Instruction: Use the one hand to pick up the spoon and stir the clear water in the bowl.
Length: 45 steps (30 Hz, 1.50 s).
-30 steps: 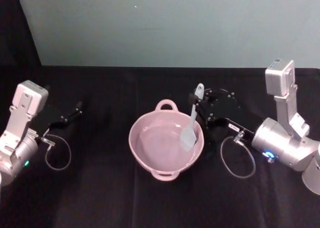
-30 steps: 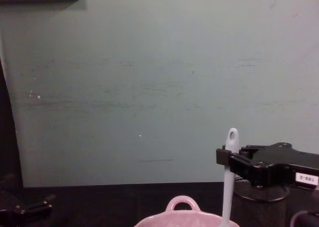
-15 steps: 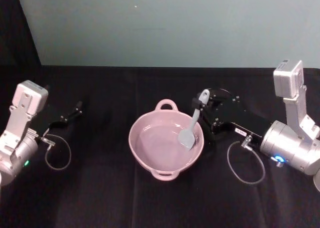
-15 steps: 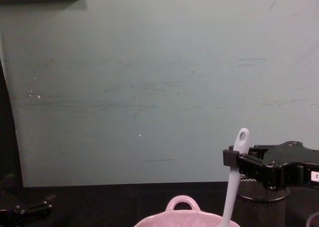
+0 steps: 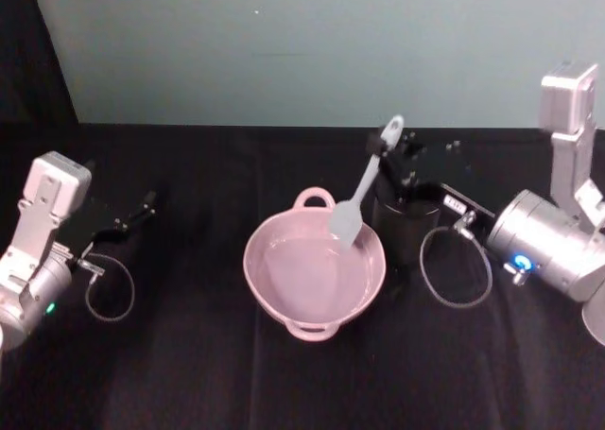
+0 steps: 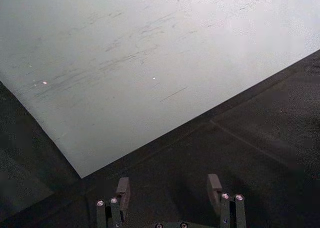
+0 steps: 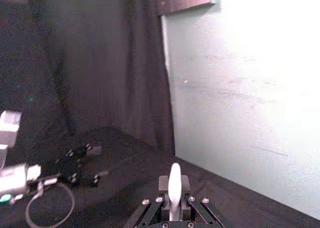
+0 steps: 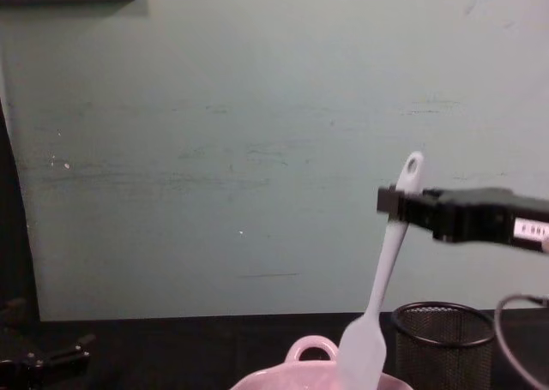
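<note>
The long slim white plastic spoon (image 5: pixel 364 186) with its small oval hole at the handle end is being held near that end by the black right gripper (image 5: pixel 386 145) on its silver-grey arm, the fingers being clenched on the handle. The spoon is being carried tilted, handle up and toward the back, with its flat rounded scoop hanging over the far rim of the pale pink ceramic bowl (image 5: pixel 284 302) (in the chest view the scoop (image 8: pixel 361 351) is seen just above the bowl's rim, not sunk in it). The bowl is resting on the black-covered table (image 5: pixel 208 373), its small loop handle pointing toward the wall, and a black wire-mesh cylindrical cup (image 8: pixel 439 349) is standing just beside it on the right.

The step in hand is judged to be the moving of the spoon from the bowl to the mesh cup, with the scoop at present lifted clear of the clear water. For the next move, the scoop is judged to need carrying over to the black wire-mesh cup and lowering into it.

A small white label (image 8: pixel 532 231) is being shown on the right gripper; its characters cannot be read. The left gripper (image 6: pixel 169 188) is being kept parked at the left of the table, fingers apart and holding nothing.
</note>
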Available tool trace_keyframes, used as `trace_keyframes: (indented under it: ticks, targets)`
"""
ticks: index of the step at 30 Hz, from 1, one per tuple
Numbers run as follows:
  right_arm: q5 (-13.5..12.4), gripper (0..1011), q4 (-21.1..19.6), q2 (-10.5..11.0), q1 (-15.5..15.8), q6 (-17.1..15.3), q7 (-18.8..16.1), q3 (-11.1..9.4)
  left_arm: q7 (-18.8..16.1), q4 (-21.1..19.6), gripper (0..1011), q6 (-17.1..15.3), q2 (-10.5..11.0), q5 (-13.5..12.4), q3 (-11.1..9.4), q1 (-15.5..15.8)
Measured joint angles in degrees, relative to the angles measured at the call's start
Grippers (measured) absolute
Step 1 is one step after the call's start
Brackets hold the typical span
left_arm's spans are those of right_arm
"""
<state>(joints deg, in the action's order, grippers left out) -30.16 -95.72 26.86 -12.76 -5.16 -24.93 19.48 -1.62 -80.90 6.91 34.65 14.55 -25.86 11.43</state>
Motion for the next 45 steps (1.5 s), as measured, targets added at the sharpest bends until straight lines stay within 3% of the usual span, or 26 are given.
trace_keyframes:
  ticks: [7,11,23,36,45]
  targets:
    - [-4.0,117,-1.6,-0.7,-0.3,-4.1,4.2,-2.7,0.0,0.0,1011,0.0,0.0,0.0,0.0,0.0]
    - [-8.4,117,-2.2,-1.5,-0.4,-7.2,7.7,-5.7,0.0,0.0,1011,0.0,0.0,0.0,0.0,0.0]
    - [-17.3,117,-3.1,-3.8,1.1,-10.4,16.3,-12.6,0.0,0.0,1011,0.0,0.0,0.0,0.0,0.0]
    - [-23.2,117,0.7,-5.3,0.6,-13.3,20.5,-13.2,0.0,0.0,1011,0.0,0.0,0.0,0.0,0.0]
    - [-25.6,116,4.4,-6.0,-0.6,-14.5,22.7,-12.4,0.0,0.0,1011,0.0,0.0,0.0,0.0,0.0]
